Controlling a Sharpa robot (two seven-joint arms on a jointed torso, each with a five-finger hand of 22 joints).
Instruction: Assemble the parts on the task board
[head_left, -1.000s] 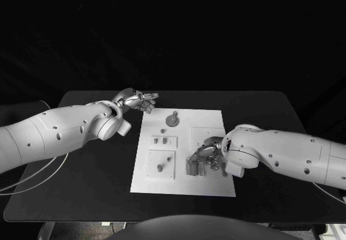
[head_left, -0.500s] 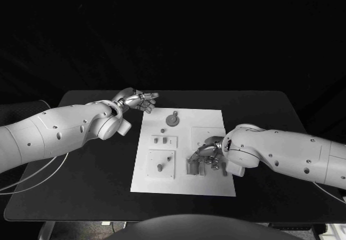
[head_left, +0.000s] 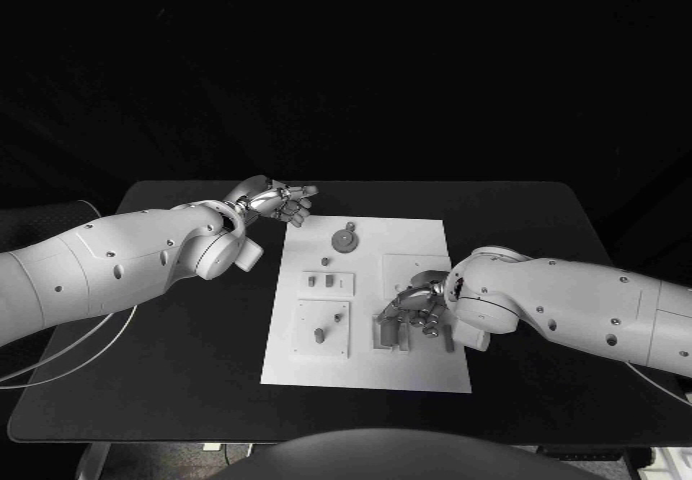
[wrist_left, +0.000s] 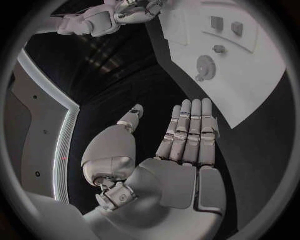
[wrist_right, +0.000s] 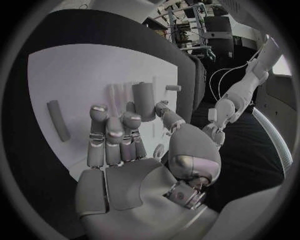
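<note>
From the head view, the white board lies in the middle of the black desk. The left robot hand hovers over the desk just beyond the board's far left corner, its fingers close together and nothing in them. A round grey disc sits near the board's far edge. Below it are two raised white plates, one with small grey pegs and a nearer one with a short grey pin and a stub. The right robot hand reaches in over the right-hand middle of the board, fingers curled down beside an upright grey block. Whether the fingers actually hold a part cannot be told from here.

In the left wrist view, the left robot hand is flat, its fingers straight and close together with the thumb apart, holding nothing, above bare desk. The board lies beyond the fingertips, with the disc and the small pegs on it. The right robot hand shows far off at the board's other side.

In the right wrist view, the right robot hand has its fingers bent forward over the board. A grey cylinder stands just beyond the fingertips, touching or nearly touching them; a firm hold cannot be made out. A grey bar lies flat on the board, apart from the hand, and a small pin lies near the board's edge.
</note>
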